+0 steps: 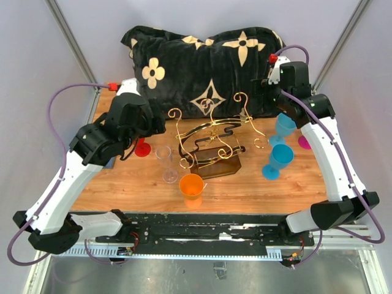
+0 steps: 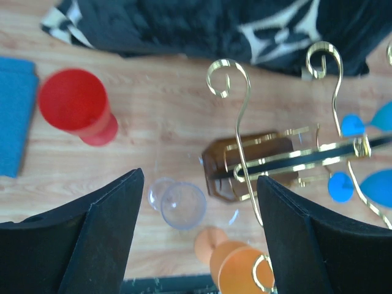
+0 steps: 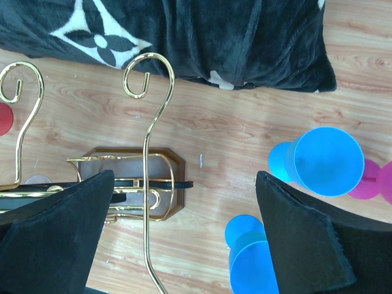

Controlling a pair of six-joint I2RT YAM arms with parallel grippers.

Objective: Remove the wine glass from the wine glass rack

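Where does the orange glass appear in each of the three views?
Top external: the orange glass stands just below the picture's centre.
Left wrist: at the bottom edge, right of centre.
Right wrist: not in it.
Shared landmark: the brown base of the wine glass rack.

I am finding no legible text, label, brand or number; the black cushion (image 1: 202,61) behind the wine glass rack (image 1: 215,160) is showing only cream flower motifs.
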